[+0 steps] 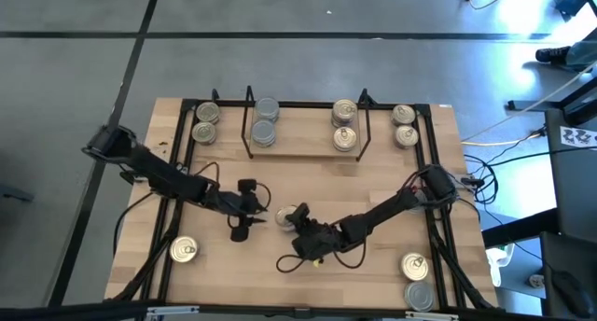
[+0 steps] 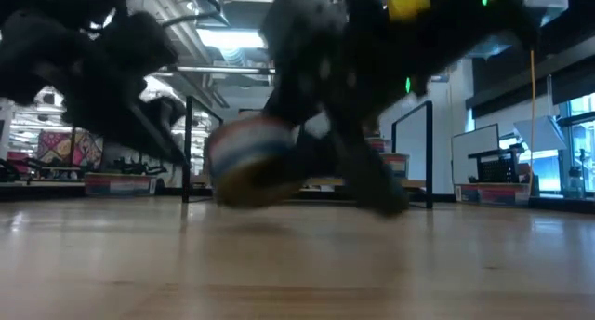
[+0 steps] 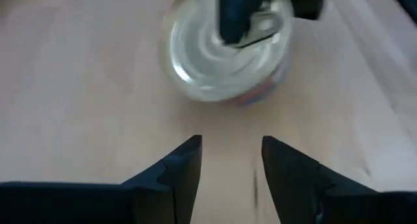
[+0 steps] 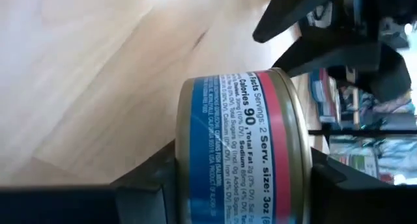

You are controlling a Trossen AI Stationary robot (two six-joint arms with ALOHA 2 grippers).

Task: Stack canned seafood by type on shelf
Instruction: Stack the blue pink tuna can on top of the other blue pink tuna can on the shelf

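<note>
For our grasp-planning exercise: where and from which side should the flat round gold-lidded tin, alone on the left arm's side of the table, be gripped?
Grip the gold-lidded tin's curved side wall from straight above: it lies flat, lid up. The left gripper is nearer; the right gripper holds the centre tin.

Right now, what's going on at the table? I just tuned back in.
The right gripper is lifting a tin at mid-table, fingers on either side of its blue and red label. The left gripper sits just beside it, empty, fingers apart and pointing at that tin. On the shelf, grey-topped tins are stacked at one end and gold-lidded tins at the other. More tins lie off the shelf, at the table's corners.
</note>
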